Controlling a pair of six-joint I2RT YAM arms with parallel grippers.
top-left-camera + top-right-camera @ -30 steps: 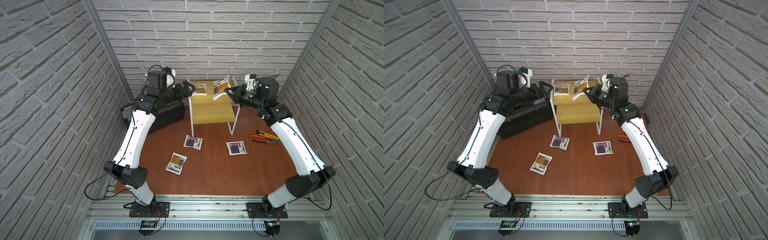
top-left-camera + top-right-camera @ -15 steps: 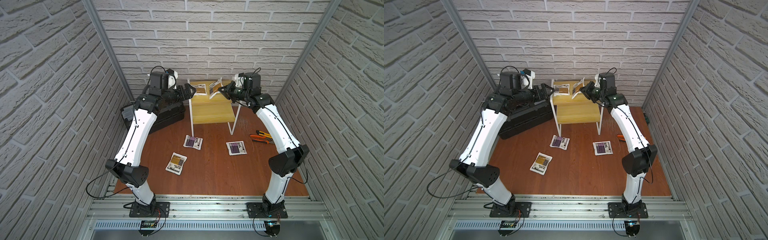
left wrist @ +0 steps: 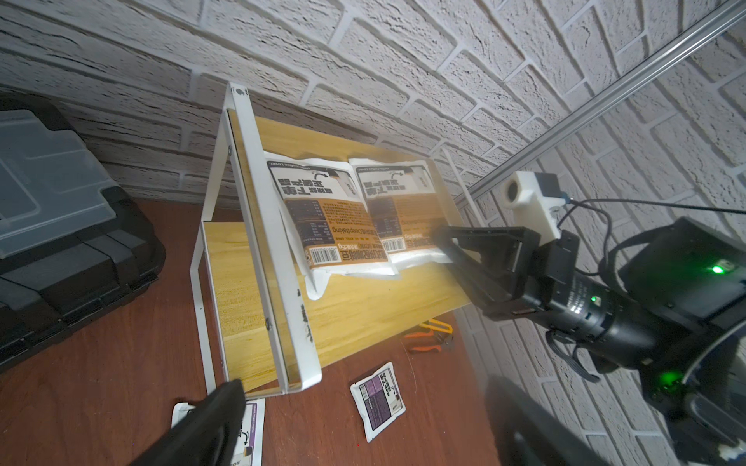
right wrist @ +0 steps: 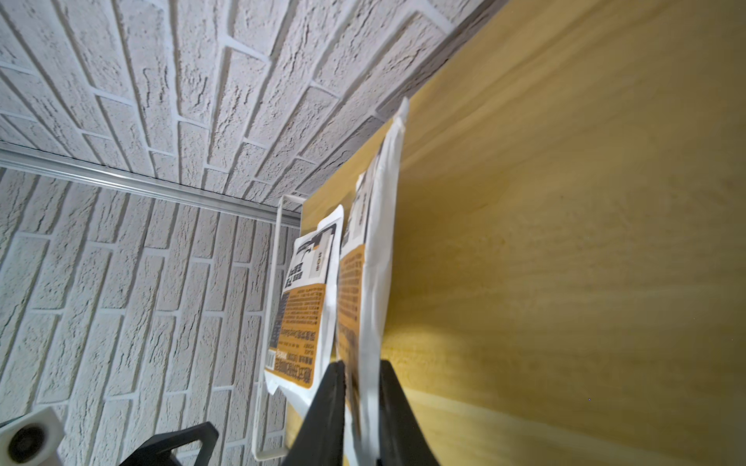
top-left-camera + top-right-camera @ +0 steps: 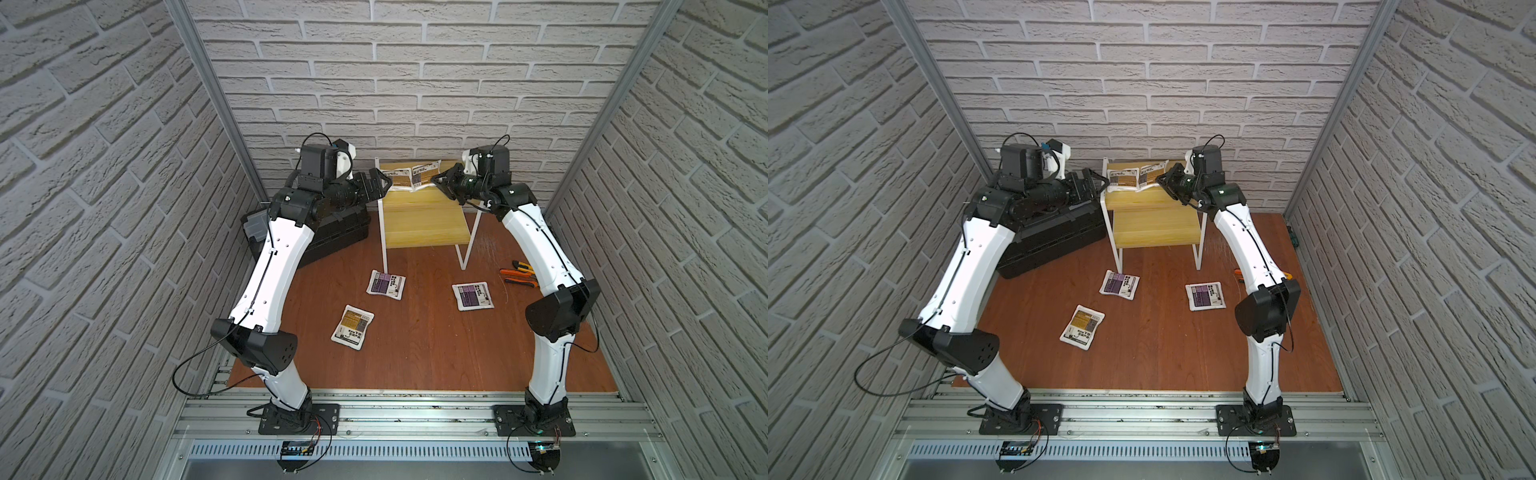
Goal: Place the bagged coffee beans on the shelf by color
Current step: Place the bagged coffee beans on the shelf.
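Quick status: the right gripper (image 4: pixel 361 367) has its jaws close together, pinching the edge of the held orange pouch (image 4: pixel 369 282). That pouch is already down on the top board (image 3: pixel 363 306) of the shelf (image 5: pixel 424 228), stretching away from the fingertips toward the left gripper (image 5: pixel 384 188). Just beyond it, touching or slightly overlapped (can't tell which), lies the first orange pouch (image 5: pixel 400 179), right in front of the left gripper's tips. Those jaws are spread and empty.

I'd call it two of five nearly sorted, pending a let-go. The third orange pouch (image 5: pixel 353 328) and the two purple pouches (image 5: pixel 386 284) (image 5: pixel 473 296) are on the table (image 5: pixel 415 365), well away from both grippers, back toward the arm bases. The lower board (image 5: pixel 1154 228) is bare, presumably purple's spot.
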